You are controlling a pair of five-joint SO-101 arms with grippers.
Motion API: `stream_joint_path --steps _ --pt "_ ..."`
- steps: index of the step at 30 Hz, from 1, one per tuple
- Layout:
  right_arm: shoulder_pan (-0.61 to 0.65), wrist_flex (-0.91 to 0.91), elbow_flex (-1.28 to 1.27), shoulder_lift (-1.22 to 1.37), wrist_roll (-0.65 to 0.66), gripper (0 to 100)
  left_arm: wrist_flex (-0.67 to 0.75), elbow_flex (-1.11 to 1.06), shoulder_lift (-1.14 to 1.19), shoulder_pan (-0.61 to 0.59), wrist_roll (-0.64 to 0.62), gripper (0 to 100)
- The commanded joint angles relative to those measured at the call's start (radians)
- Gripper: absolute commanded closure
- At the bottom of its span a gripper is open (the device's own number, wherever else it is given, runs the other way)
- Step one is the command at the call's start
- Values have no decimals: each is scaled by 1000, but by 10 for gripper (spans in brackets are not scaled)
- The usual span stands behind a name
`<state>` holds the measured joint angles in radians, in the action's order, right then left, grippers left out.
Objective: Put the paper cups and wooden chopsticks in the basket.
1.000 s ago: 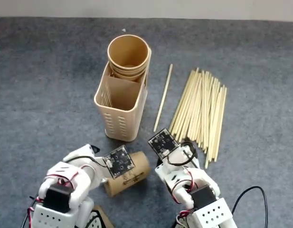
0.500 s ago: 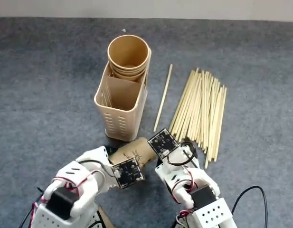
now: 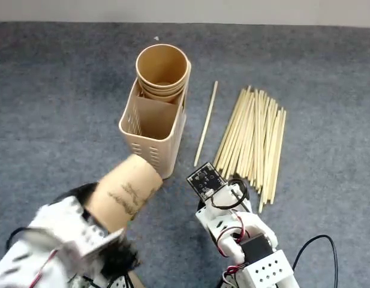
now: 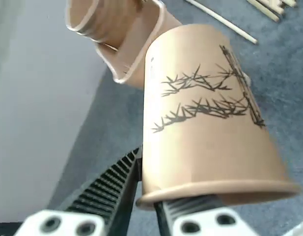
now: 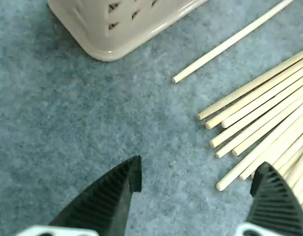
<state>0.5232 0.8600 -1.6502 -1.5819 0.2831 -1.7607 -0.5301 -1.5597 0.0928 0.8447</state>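
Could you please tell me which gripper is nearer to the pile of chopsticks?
Right. The right gripper hangs open beside the near ends of the chopstick pile; the left gripper, shut on a paper cup, is farther off, by the basket.

Carpet: a grey carpet (image 3: 53,90) is stretching to every edge in view but the top.
Band: a pale band (image 3: 262,11) is running along the carpet's far edge.
Speck: a white speck (image 3: 156,38) is lying near that far edge.

Cups (image 3: 162,67) in basket (image 3: 150,150) — chopsticks (image 3: 253,141) piled to its right.
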Motion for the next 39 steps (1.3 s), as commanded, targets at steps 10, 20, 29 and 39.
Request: stream_joint_path --steps 10,20,29,39 --pt "-12 -51 -16 -13 11 656 133 826 943 -189 -295 995" --pt "-12 -54 -16 -13 11 656 5 1863 1796 -19 -456 916" --pt "-12 -54 -16 -13 11 656 2 1902 1847 -10 -514 916" --pt "-12 -54 -18 -13 11 656 3 1902 1761 116 -647 916"
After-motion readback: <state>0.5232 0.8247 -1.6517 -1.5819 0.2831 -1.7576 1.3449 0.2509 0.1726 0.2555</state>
